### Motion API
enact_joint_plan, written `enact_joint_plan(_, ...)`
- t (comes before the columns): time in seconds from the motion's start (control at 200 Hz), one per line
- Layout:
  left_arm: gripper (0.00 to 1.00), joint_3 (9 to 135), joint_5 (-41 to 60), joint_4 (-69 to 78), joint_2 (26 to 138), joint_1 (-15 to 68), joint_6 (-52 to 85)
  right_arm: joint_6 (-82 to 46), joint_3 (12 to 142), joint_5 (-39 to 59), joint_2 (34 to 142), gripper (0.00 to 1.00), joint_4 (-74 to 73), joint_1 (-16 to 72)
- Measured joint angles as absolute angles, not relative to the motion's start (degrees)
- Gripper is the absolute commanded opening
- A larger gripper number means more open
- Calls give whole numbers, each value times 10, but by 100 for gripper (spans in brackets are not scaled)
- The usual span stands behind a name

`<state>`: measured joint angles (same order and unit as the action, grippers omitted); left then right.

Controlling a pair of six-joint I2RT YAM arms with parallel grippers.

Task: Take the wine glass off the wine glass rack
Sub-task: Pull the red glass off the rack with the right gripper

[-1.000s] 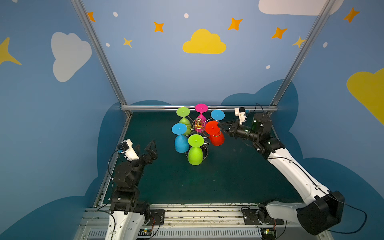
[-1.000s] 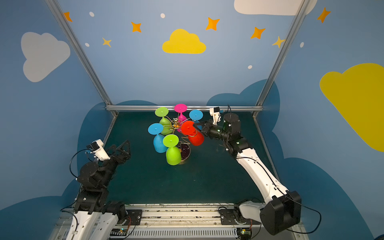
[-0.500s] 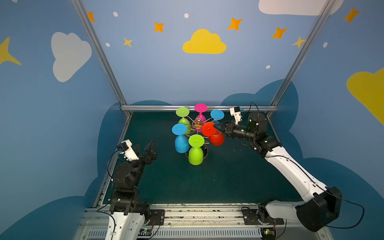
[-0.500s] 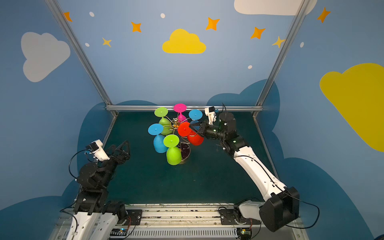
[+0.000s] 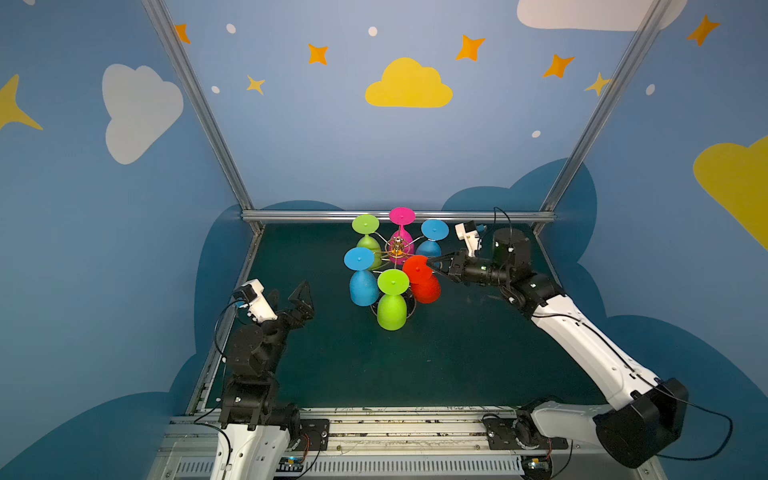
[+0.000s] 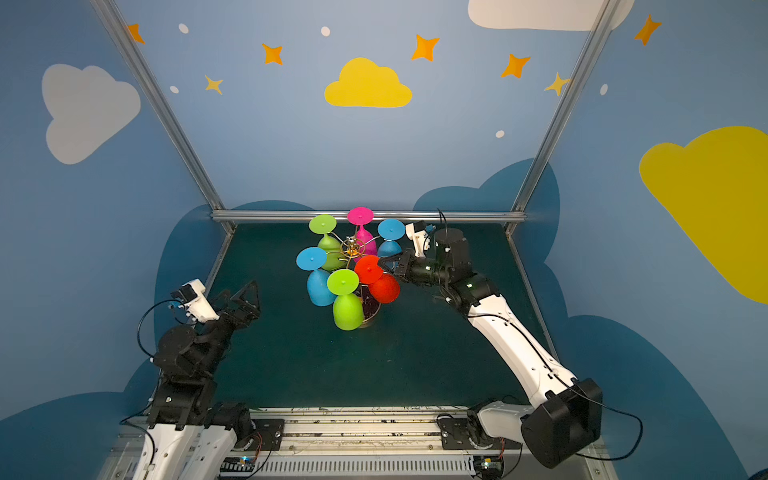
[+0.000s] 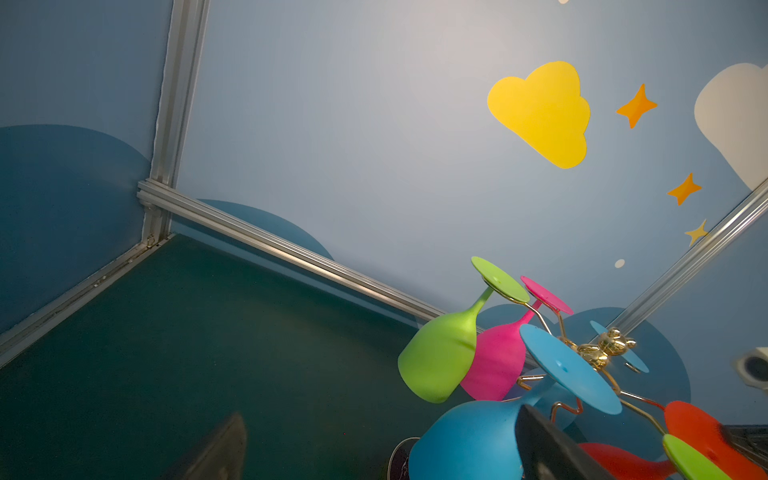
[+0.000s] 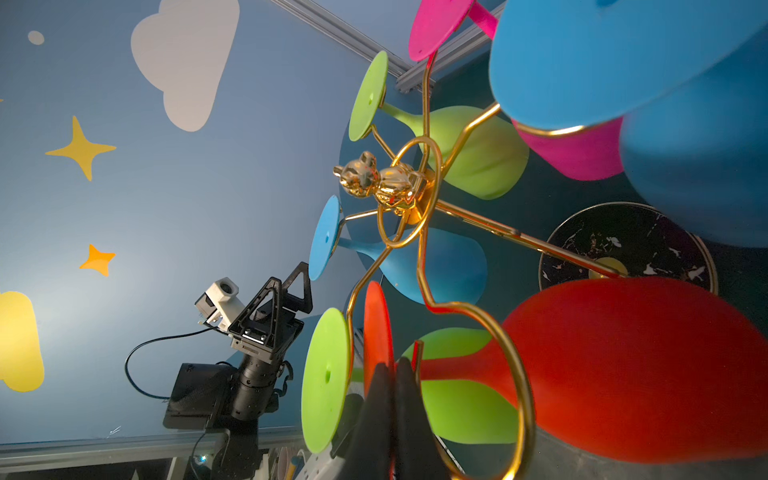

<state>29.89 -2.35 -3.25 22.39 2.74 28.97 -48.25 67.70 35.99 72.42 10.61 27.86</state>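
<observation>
Red wine glass [image 5: 426,289] pinched by right claw [image 5: 433,263], gold rack [image 5: 398,248], left claw [image 5: 289,296] spread

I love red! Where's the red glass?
In both top views the red glass hangs on the rack's right side, beside the front green glass, in the right gripper.
</observation>
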Motion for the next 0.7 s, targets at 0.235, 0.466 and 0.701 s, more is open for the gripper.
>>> enact_joint_plan(0.235,100,299,-23,-32,224,27,292,-462,675,347,693,0,124,279)
enact_joint_plan(0.466,100,299,-23,-31,224,27,299,-455,658,335,671,0,140,279)
enact_joint_plan(0.701,100,326,-21,-34,227,27,299,-449,619,326,636,0,147,279)
